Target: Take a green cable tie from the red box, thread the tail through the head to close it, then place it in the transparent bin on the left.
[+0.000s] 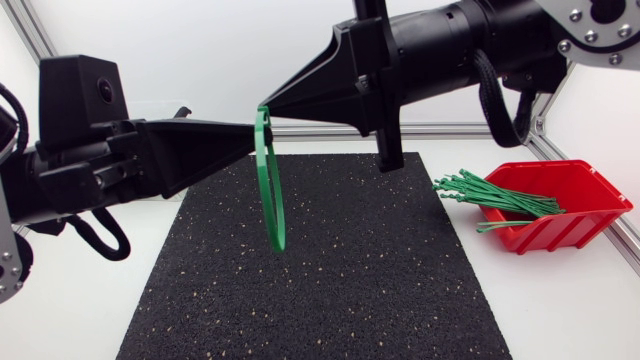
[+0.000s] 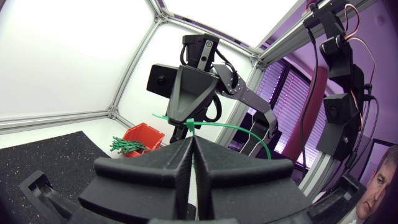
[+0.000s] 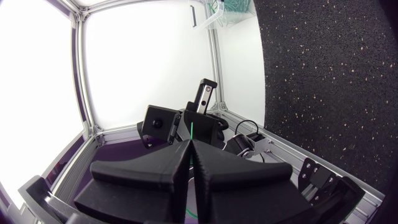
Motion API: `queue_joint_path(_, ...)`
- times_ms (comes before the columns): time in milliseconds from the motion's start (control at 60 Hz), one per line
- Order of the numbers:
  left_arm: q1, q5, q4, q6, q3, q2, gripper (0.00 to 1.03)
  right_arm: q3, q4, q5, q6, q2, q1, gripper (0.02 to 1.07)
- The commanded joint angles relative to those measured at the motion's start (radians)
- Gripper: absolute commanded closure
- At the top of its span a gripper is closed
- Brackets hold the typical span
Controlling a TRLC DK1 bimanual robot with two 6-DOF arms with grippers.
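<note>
Spare ties (image 1: 500, 197) are held in red box (image 1: 590, 215), 3 o'clock; one looped cable tie (image 1: 271, 190) is clamped by left gripper (image 1: 250, 137) and right gripper (image 1: 264, 106).

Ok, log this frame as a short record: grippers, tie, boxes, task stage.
left gripper: shut on the green cable tie, above the black mat
right gripper: shut on the same tie, facing the left
green cable tie: hangs as a loop below both grippers, clear of the mat
red box: right of the mat, spare ties poking over its rim
transparent bin: seen in the right wrist view and partly in the head view
task stage: tie not in the bin; threading cannot be told
</note>
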Motion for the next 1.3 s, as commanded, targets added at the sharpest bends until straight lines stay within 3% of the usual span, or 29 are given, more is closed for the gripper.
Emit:
queue_joint_path(0, -0.005, 0.004, 0.02, 0.005, -0.005, -0.01, 1.0, 0.006, 0.008, 0.011, -0.011, -0.002, 0.006, 1.01)
queue_joint_path(867, -0.005, 0.008, 0.022, 0.005, -0.005, -0.013, 1.0, 0.014, 0.062, 0.048, -0.051, 0.168, -0.04, 1.01)
queue_joint_path(1167, -0.005, 0.007, 0.022, 0.005, -0.005, -0.01, 1.0, 0.012, 0.044, 0.048, -0.054, 0.031, 0.0, 1.01)
queue_joint_path(1200, -0.005, 0.007, 0.02, 0.005, -0.005, -0.01, 1.0, 0.017, 0.034, 0.043, -0.06, 0.022, -0.002, 0.97)
queue_joint_path(1283, -0.005, 0.004, 0.017, 0.005, -0.005, -0.01, 1.0, 0.04, -0.027, 0.042, -0.122, 0.011, -0.015, 0.72)
